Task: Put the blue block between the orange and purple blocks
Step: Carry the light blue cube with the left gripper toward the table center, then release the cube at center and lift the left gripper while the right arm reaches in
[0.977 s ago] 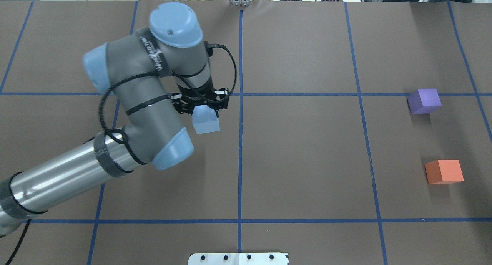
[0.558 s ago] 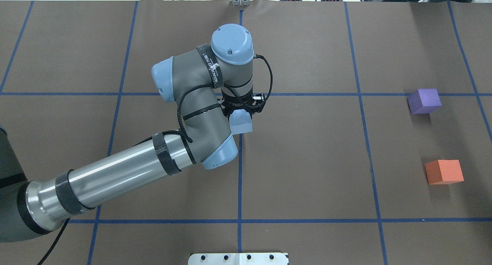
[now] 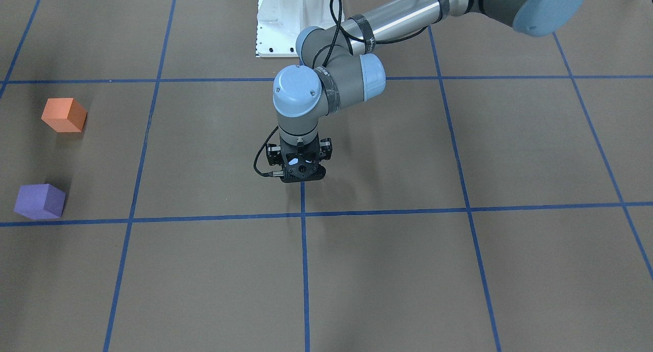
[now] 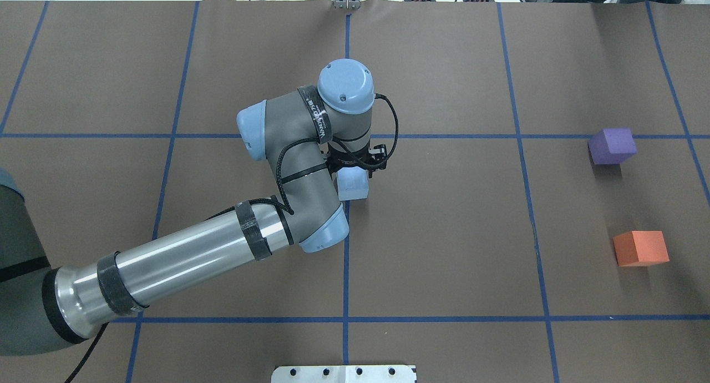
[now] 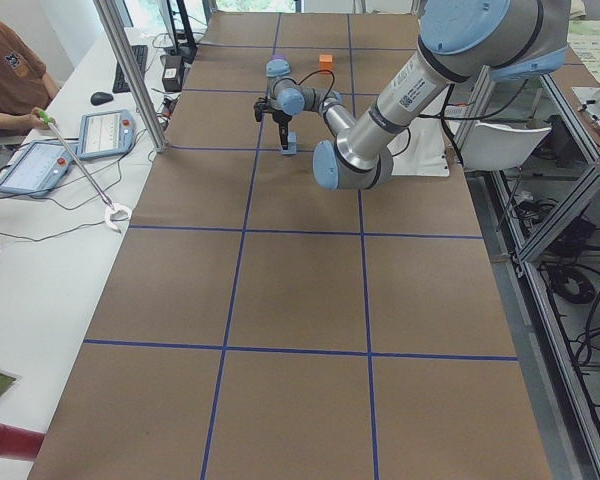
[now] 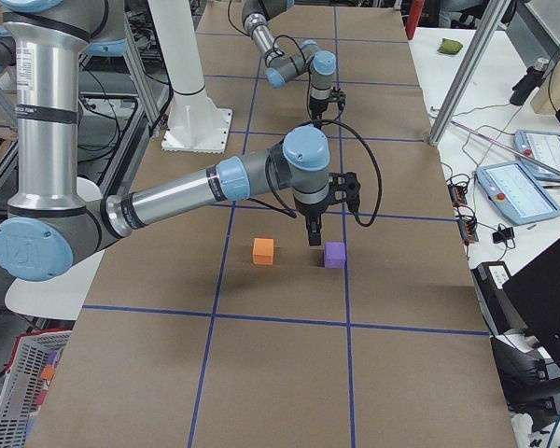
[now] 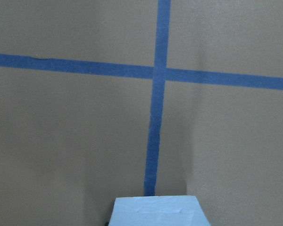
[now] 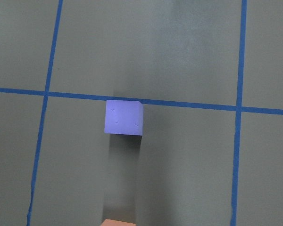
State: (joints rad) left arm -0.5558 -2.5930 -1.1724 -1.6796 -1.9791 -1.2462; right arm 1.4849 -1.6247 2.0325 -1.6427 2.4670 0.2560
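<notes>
My left gripper (image 4: 354,175) is opening to release the light blue block (image 4: 353,185) on the table at the centre grid line. The block's top shows at the bottom of the left wrist view (image 7: 155,213). The purple block (image 4: 612,146) and the orange block (image 4: 640,248) sit apart at the far right, with a gap between them. My right gripper (image 6: 313,235) shows only in the exterior right view, above those two blocks; I cannot tell whether it is open. The right wrist view looks down on the purple block (image 8: 124,117).
The brown table cover (image 4: 444,233) carries a grid of blue tape lines (image 4: 346,272). The white robot base plate (image 4: 344,373) is at the near edge. An operator and tablets (image 5: 105,133) are on a side table.
My left arm has carried the blue block to the right, from left of the centre line to right over it. The purple and orange blocks have not moved.
</notes>
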